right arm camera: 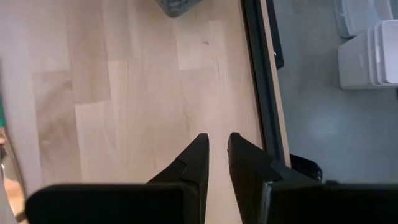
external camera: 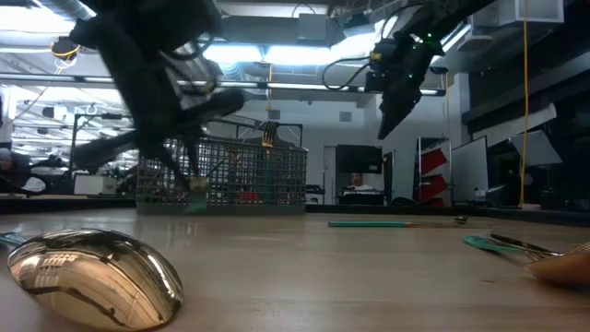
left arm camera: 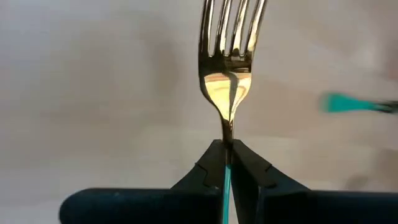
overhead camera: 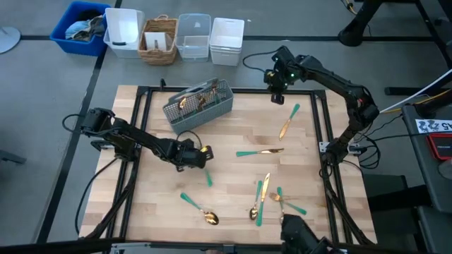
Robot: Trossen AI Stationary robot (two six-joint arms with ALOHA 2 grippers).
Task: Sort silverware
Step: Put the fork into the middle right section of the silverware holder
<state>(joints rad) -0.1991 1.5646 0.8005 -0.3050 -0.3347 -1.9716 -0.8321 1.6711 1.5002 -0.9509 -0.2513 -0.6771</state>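
Along the near edge of the wooden surface (overhead camera: 233,176), scattered silverware: a spoon (overhead camera: 200,209) at left, more pieces (overhead camera: 267,199) at right. Mid-surface at left, left gripper (overhead camera: 200,155) pinching a fork (left arm camera: 229,74) by its teal handle, tines forward. Farther back, mesh caddy (overhead camera: 198,104) with several pieces inside. At the far right corner, right gripper (overhead camera: 277,95) raised, fingers slightly parted, holding nothing.

A fork (left arm camera: 229,68) with a gold head and teal handle is being pinched at its handle, tines pointing outward, above the desk (overhead camera: 233,176). Other gold-and-teal pieces are lying flat, scattered: a knife (overhead camera: 260,152), a piece (overhead camera: 288,121) near the back right, a spoon (overhead camera: 200,209) and several more (overhead camera: 268,200) at the front.
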